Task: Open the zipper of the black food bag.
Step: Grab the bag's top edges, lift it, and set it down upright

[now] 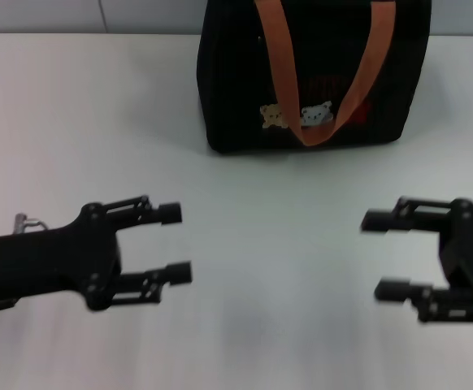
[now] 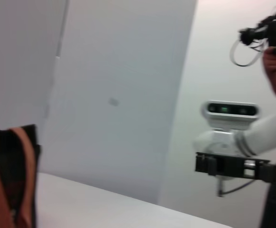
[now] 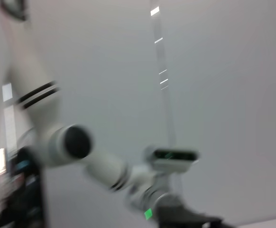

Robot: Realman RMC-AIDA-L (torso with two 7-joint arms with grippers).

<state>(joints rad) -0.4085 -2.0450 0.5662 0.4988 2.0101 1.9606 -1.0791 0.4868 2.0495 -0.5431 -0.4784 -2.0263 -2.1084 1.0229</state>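
Bag looks soft, floppy; prob needs bracing. Zipper not visible. Left gripper & right gripper both spread, empty.

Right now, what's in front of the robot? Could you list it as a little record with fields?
Surface: white table
Main object: black food bag, upright at the far side, orange strap handles hanging down its front
Decoration: tan and white bear patches, red lettering
Zipper: not visible in these views
Left gripper: open, near side of the table, apart from the bag
Right gripper: open, near side, apart from the bag
Task progress: bag untouched
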